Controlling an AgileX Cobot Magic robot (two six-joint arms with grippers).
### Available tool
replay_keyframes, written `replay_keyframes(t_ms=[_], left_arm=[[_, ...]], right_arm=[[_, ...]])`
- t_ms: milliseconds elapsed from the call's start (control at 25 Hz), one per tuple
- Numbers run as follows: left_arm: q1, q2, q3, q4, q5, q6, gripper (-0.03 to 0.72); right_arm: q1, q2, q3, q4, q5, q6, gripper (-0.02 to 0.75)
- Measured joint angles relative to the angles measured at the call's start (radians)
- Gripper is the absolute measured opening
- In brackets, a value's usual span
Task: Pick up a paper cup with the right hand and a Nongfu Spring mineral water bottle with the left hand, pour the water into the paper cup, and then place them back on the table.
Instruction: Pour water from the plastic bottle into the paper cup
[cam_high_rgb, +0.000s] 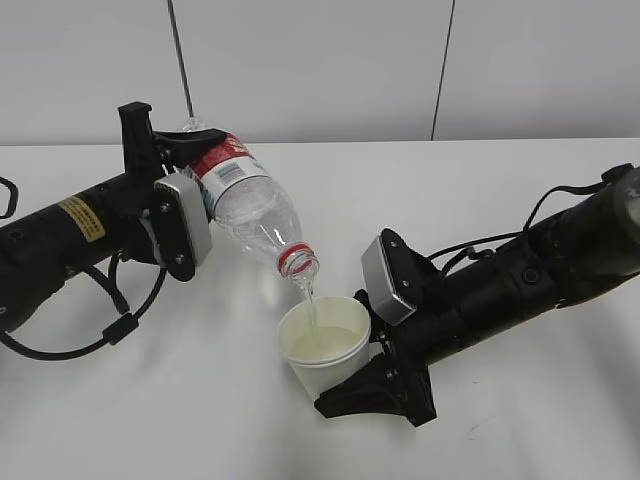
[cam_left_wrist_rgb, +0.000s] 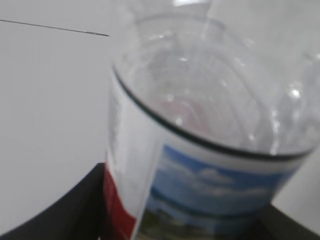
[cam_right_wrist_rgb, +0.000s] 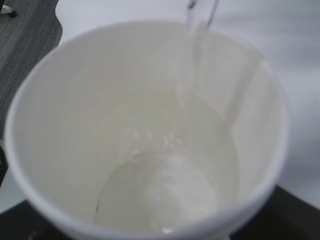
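Paper cup (cam_high_rgb: 322, 348) under red-labelled bottle (cam_high_rgb: 250, 205)

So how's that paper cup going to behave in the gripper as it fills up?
The paper cup looks thin-walled, so a harder squeeze from the right gripper could probably dent it. With water pooling inside, it likely grows heavier. It is open-topped and slightly tilted, so a quick move may slop water out.
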Motion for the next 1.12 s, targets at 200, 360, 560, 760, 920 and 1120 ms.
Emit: replay_keyframes(t_ms=[200, 360, 560, 760, 920, 1120], left_arm=[[0.0, 0.0, 0.0, 0.002, 0.0, 0.001, 0.386], [0.0, 0.0, 0.0, 0.002, 0.0, 0.001, 0.386], [0.0, 0.0, 0.0, 0.003, 0.0, 0.001, 0.386], [-0.003, 0.0, 0.0, 0.007, -0.001, 0.001, 0.386], [-0.004, 0.0, 0.0, 0.009, -0.002, 0.001, 0.386], [-0.004, 0.0, 0.0, 0.008, -0.005, -0.079, 0.386]], right_arm=[[0.0, 0.0, 0.0, -0.001, 0.0, 0.0, 0.51], [0.0, 0.001, 0.0, -0.002, 0.0, 0.0, 0.51], [0.0, 0.003, 0.0, -0.002, 0.002, 0.0, 0.51], [0.0, 0.002, 0.0, 0.017, 0.002, -0.035, 0.51], [0.0, 0.002, 0.0, 0.078, -0.014, -0.093, 0.51], [0.0, 0.002, 0.0, 0.118, -0.027, -0.126, 0.51]])
